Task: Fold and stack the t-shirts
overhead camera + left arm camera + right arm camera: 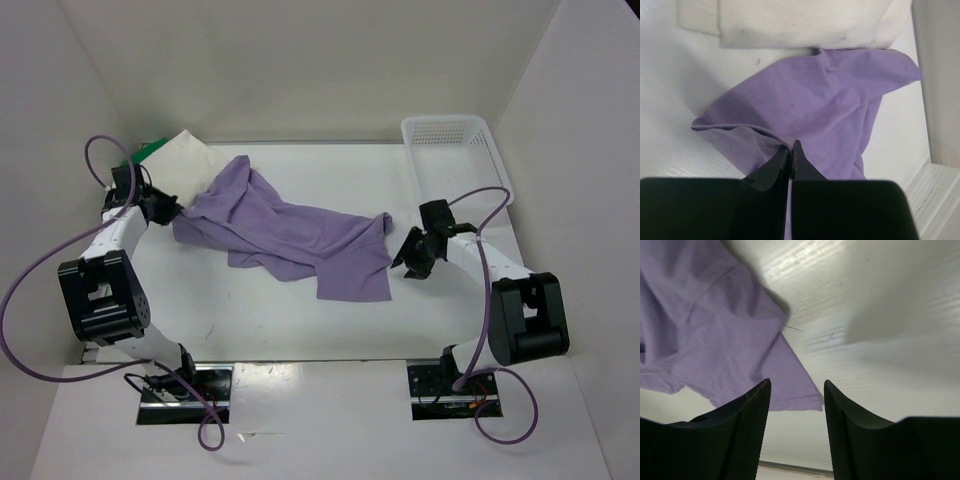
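The lavender t-shirt (290, 235) lies crumpled across the middle of the table. My left gripper (172, 212) is shut on its left edge; in the left wrist view the fingertips (791, 150) pinch a fold of the purple cloth (815, 110). The cream-white shirt (190, 160) lies folded at the back left, with the green shirt (148, 152) showing under its far edge. My right gripper (410, 262) is open and empty, just right of the lavender shirt's right corner (800, 395), not touching it.
A white mesh basket (452, 158) stands at the back right, against the right wall. White walls close in the table on three sides. The cream shirt also shows at the top of the left wrist view (805, 22).
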### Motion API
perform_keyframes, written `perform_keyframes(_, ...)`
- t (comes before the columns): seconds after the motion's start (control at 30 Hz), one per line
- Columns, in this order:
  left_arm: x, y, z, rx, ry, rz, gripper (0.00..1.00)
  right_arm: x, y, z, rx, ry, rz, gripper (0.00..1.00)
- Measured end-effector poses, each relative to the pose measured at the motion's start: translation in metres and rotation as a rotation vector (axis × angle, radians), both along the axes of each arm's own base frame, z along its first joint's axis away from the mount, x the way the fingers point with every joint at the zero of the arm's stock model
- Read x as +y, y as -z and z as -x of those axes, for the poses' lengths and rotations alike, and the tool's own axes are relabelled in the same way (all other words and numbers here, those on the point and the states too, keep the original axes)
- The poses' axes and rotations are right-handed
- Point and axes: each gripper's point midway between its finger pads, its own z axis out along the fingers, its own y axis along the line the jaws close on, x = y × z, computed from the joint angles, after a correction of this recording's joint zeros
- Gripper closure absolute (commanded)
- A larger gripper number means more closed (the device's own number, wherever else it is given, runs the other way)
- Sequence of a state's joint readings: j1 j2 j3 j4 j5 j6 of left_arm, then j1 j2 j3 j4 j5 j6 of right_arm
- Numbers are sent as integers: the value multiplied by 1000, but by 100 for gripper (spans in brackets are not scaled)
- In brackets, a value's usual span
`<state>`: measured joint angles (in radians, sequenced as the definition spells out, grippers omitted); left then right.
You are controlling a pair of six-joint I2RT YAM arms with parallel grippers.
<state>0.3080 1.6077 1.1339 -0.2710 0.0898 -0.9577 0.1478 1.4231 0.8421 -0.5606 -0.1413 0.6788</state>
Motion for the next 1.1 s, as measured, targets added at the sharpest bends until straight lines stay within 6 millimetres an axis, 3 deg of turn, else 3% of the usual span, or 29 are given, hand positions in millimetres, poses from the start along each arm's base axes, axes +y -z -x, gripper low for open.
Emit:
perform_keyframes(0.27, -13, -4, -5, -46, 110, -15, 98, 21, 41, 52, 171, 26, -59, 50)
perform_keyframes(0.43, -30, -4, -7, -56, 187, -24, 96, 28, 41, 50, 166, 43, -79, 50)
perform_keyframes(0.63, -43, 4, -1, -44, 231, -4, 96, 32, 44, 53, 182, 71, -111, 68)
perform_keyframes(0.83, -53, 6, 0, -41, 256, 1, 96, 33, 46, 54, 188, 72, -117, 99)
perform_keyframes(0.9, -60, 5, -1, -42, 271, 1, 96, 33, 46, 54, 187, 72, -114, 100)
perform_keyframes(1.0, -75, 5, -1, -39, 305, -2, 96, 31, 36, 46, 168, 72, -98, 100)
perform_keyframes(1.1, -100, -7, -4, -32, 364, -23, 96, 35, -14, 8, 43, 59, -97, 100)
